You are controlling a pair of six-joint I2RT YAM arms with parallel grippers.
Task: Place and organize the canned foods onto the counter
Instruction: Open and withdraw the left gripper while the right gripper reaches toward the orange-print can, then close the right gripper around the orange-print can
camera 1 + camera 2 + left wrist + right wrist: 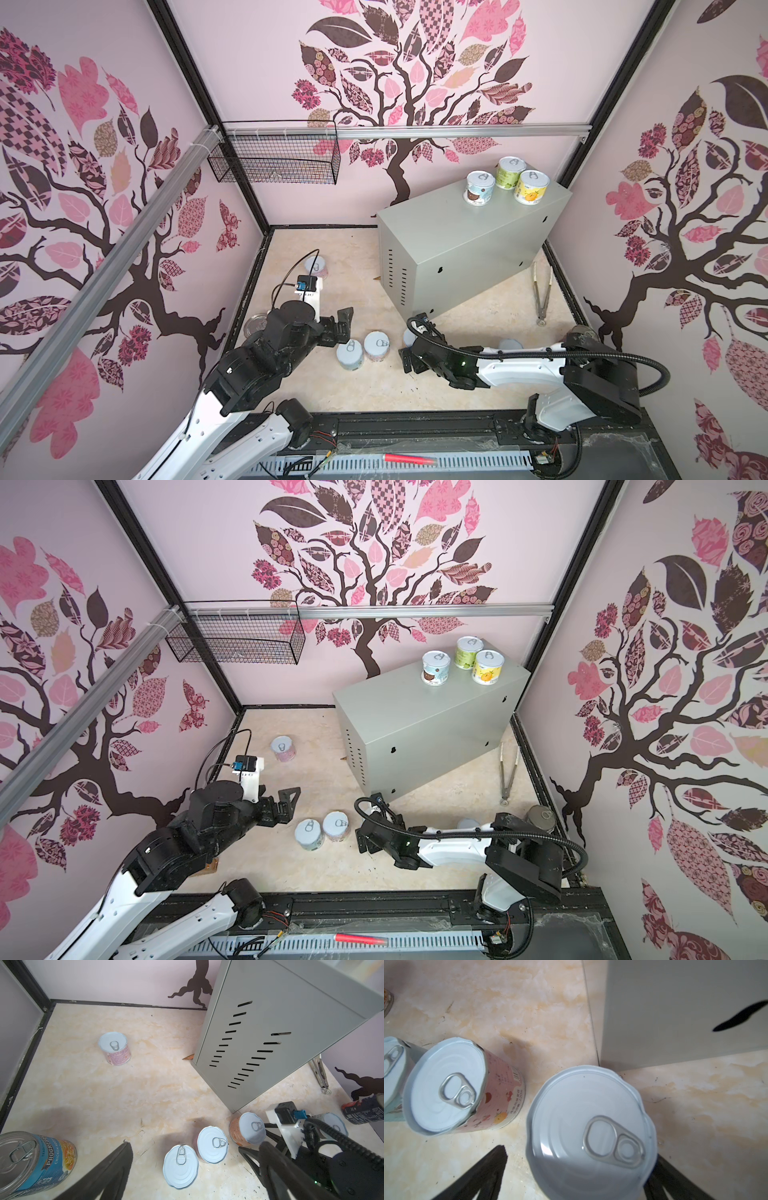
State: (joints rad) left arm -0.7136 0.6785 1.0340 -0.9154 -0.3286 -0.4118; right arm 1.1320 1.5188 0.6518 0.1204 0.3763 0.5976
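Three cans up, both grippers open over the floor cans.
I see the counter [469,237] at back right, three short cans [480,188] standing on top. My right gripper [580,1152], jaws spread wide, straddles a floor can [591,1126] beside the counter's corner. My left gripper [195,1144], released and holding nothing, hovers near two more cans [212,1145].

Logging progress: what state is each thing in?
Left tool: open, empty.
Right tool: open, straddling a pale-lidded short can.
Three pastel-labelled short cans: upright on light-grey sheet-metal box.
Lone pink-labelled short can: upright.
Metal tongs: lying flat.
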